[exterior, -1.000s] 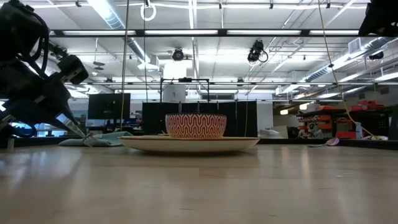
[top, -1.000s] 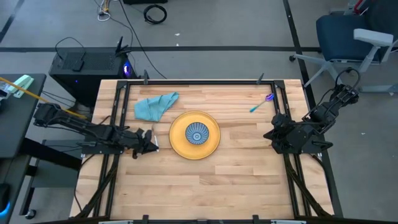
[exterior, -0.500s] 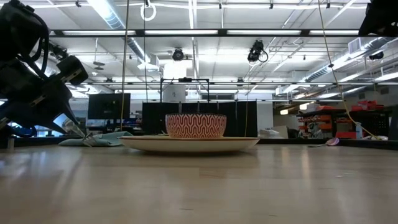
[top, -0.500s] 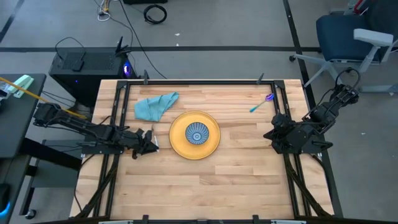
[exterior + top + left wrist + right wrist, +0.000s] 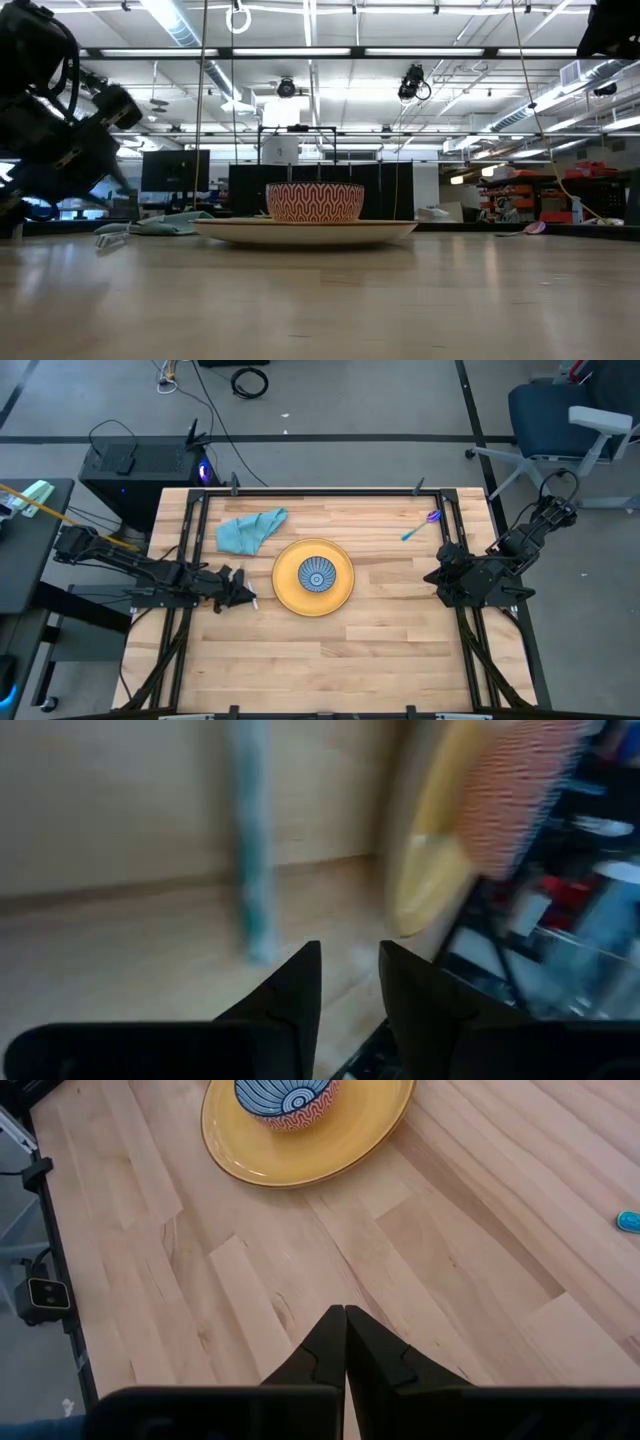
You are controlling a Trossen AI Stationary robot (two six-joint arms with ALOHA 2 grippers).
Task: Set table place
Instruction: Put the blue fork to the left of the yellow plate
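A yellow plate [image 5: 313, 577] with a blue-and-red patterned bowl [image 5: 317, 574] on it sits in the middle of the table [image 5: 330, 650]. My left gripper [image 5: 350, 965] stands open just left of the plate, low over the wood. A teal-handled utensil [image 5: 248, 860] lies flat on the table right beyond its fingertips; the low view shows it left of the plate [image 5: 112, 236]. My right gripper [image 5: 345, 1316] is shut and hovers above the table's right side with nothing in it.
A crumpled teal cloth [image 5: 250, 530] lies at the far left of the table. A blue and purple utensil [image 5: 420, 526] lies at the far right. Black rails [image 5: 188, 540] run along the table's edges. Bare wood fills the near half.
My left gripper has opened and let go of the teal-handled utensil. The utensil was held slanting with its tip on the wood; it now lies flat on the table left of the plate.
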